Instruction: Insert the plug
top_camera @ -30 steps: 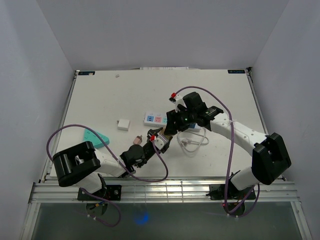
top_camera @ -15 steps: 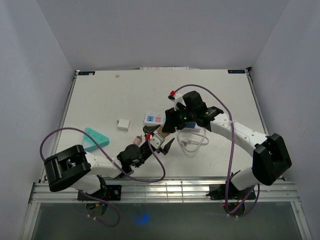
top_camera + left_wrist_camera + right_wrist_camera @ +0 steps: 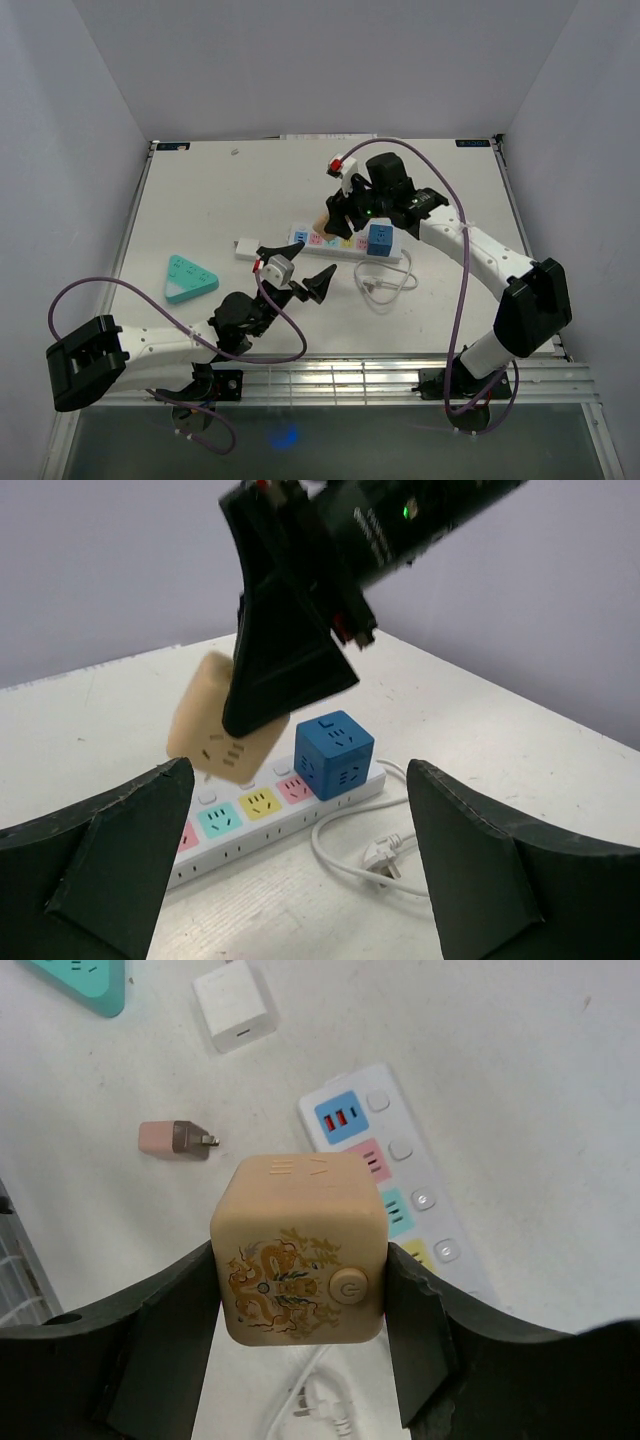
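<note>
Standing by the table (image 3: 200, 190), I saw a teal triangular socket block (image 3: 188, 278) lying flat far to the left, well apart from everything else. To its right sat a small white adapter (image 3: 246, 249), and near that, seen from the right wrist camera, a little pink plug (image 3: 178, 1138) lay on its side with its metal end pointing right. The left gripper (image 3: 297, 268) hung high beside these with its 2 fingers spread wide and nothing between them, pointed toward the white power strip (image 3: 345, 243). That strip lay across the middle of the table, with a blue panel at its left end and then pink, teal and yellow sockets in a row. Above the pink and teal sockets the right gripper (image 3: 328, 214) pinched the tan cube plug (image 3: 298, 1260) by 2 opposite sides. The cube had a gold dragon print and a round button on its upper face. From the left wrist camera the cube looked tilted and raised off the strip, not seated in any socket. Just to its right, a blue cube (image 3: 334, 753) stood upright on the strip. A white cord (image 3: 385, 283) lay looped on the table on the near side of the strip's right end.
</note>
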